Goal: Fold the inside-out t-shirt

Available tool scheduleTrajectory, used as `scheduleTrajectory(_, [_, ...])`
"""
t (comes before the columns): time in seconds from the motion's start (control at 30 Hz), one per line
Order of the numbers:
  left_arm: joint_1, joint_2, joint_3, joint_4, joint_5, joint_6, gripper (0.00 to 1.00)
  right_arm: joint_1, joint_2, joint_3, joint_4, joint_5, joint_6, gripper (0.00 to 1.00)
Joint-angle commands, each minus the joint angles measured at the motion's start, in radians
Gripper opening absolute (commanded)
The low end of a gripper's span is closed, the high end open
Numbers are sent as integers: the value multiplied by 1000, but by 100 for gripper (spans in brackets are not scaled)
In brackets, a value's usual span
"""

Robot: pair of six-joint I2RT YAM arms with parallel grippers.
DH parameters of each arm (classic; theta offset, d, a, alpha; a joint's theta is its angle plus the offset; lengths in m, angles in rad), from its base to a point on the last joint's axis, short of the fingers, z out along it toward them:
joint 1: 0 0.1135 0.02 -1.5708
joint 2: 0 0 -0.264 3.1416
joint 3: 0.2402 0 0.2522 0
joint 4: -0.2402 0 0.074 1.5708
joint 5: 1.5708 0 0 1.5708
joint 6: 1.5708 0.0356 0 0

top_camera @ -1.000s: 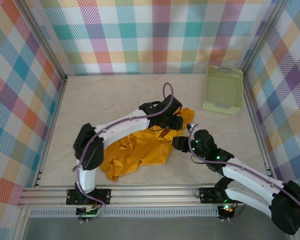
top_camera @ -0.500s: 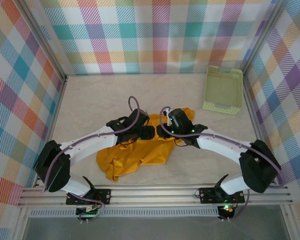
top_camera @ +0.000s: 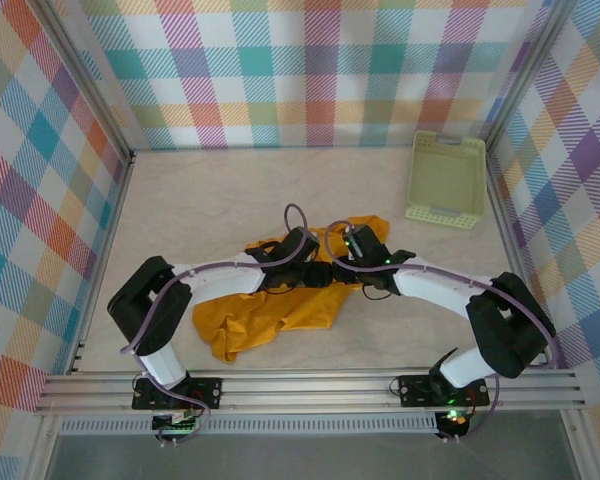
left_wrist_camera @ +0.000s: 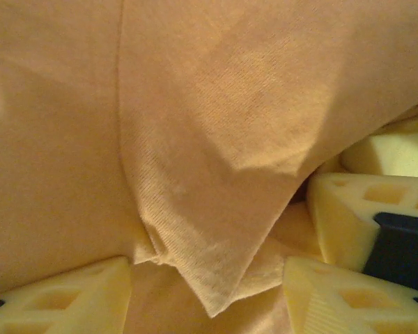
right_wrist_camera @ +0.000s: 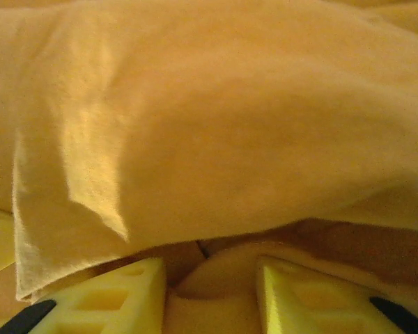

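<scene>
The mustard-yellow inside-out t-shirt (top_camera: 280, 315) lies crumpled in the middle of the table. Both grippers meet over its upper right part, the left gripper (top_camera: 313, 273) from the left and the right gripper (top_camera: 336, 268) from the right, tips almost touching. In the left wrist view the left gripper (left_wrist_camera: 209, 282) has its jaws wide apart, with a pointed flap of the t-shirt (left_wrist_camera: 216, 229) hanging between them; the other arm's fingers (left_wrist_camera: 348, 209) sit close on the right. The right gripper (right_wrist_camera: 210, 285) also stands with jaws apart, a bump of the t-shirt (right_wrist_camera: 216, 174) between and above them.
A pale green plastic basket (top_camera: 446, 180) stands at the back right against the checked wall. Bare table (top_camera: 200, 200) lies behind and to the left of the shirt. Metal rails (top_camera: 310, 385) edge the near side.
The right arm swung in from the shirt's right edge onto its upper part. The left gripper drew back leftward, then returned right, so both now meet tip to tip.
</scene>
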Motion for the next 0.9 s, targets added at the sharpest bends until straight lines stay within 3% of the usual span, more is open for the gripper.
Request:
scheduleTrajectory(0.0, [-3,38,48,34,-58,-30,55,18,-58,0,42,-55,3,40])
scheduleTrajectory(0.27, [10,11,10,64,-143,-70,27,16,-30,-9,72,-77,-7,28])
scheduleTrajectory(0.43, [19,5,-7,64,-158,-75,11,17,-16,-1,73,-88,-34,27])
scheduleTrajectory(0.67, [19,-14,-47,115,-125,-93,6,17,44,53,44,-64,-62,26])
scheduleTrajectory(0.87, [-5,-35,-97,161,-89,-93,13,17,157,173,-33,-7,-100,29])
